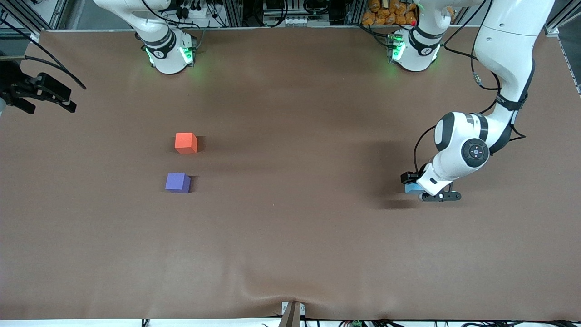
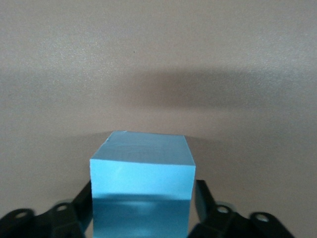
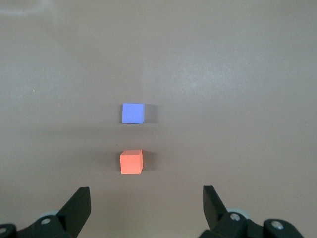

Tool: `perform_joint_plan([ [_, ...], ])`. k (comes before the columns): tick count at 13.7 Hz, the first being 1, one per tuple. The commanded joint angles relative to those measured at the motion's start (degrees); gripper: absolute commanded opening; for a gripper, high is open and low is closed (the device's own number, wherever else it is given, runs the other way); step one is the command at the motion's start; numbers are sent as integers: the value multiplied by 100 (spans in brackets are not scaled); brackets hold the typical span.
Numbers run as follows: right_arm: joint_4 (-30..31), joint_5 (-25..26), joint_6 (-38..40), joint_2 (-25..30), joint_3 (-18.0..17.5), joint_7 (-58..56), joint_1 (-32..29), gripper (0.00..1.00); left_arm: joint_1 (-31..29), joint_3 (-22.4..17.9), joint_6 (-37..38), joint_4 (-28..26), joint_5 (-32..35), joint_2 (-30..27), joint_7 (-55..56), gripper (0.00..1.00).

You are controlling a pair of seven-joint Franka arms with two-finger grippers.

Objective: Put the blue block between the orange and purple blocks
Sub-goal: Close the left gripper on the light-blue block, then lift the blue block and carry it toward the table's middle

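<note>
— Holding the blue block (image 2: 142,186) by its side faces, our left gripper (image 1: 420,190) sits near the left arm's table edge. It looks light, stiff, matte.

— Agreed; our right gripper (image 3: 146,208) waits open over the opposite edge, orange block (image 1: 186,142) and purple block (image 1: 178,182) apart.

Sky-blue block (image 2: 142,171), orange-red block (image 1: 186,143), violet-purple block (image 1: 177,183), brown table (image 1: 290,227).

No readable text, labels or numbers anywhere.
</note>
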State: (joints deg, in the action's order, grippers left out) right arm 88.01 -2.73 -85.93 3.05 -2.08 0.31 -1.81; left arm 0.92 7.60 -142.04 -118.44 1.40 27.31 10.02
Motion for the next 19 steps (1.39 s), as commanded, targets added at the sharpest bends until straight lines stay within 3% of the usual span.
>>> perform_joint_plan([
  [1, -109, -52, 68, -42, 32, 22, 31, 100, 13, 22, -87, -21, 27, -51, 79, 35],
  [2, -109, -52, 68, -42, 32, 22, 31, 100, 22, 83, -78, -12, 27, -77, 79, 16],
  [3, -100, -52, 68, -42, 23, 22, 31, 100, 31, 240, -52, 40, 27, -86, 79, 4],
  [6, -91, -61, 313, -94, -29, 22, 92, 100, 241, 908, 70, 443, 27, -130, 306, 2],
  [7, -109, -61, 305, -120, -29, 13, 93, 100, 546, 953, 219, 715, 27, -95, 369, 1],
  [10, -109, -61, 305, -121, -38, 22, 102, 100, 1505, 945, 799, 2013, 44, 448, 920, 0],
  [14, -109, -52, 314, -121, -29, 22, 75, 100, 2849, 805, 871, 3491, 88, 1511, 1800, 0],
  [17, -109, -52, 323, -121, -29, 49, 84, 100, 3720, 358, 862, 4073, 36, 1891, 1890, 0],
  [19, -109, -44, 323, -147, -38, 4, 136, 100, 3994, 268, 854, 4232, 27, 2023, 1890, 2],
])
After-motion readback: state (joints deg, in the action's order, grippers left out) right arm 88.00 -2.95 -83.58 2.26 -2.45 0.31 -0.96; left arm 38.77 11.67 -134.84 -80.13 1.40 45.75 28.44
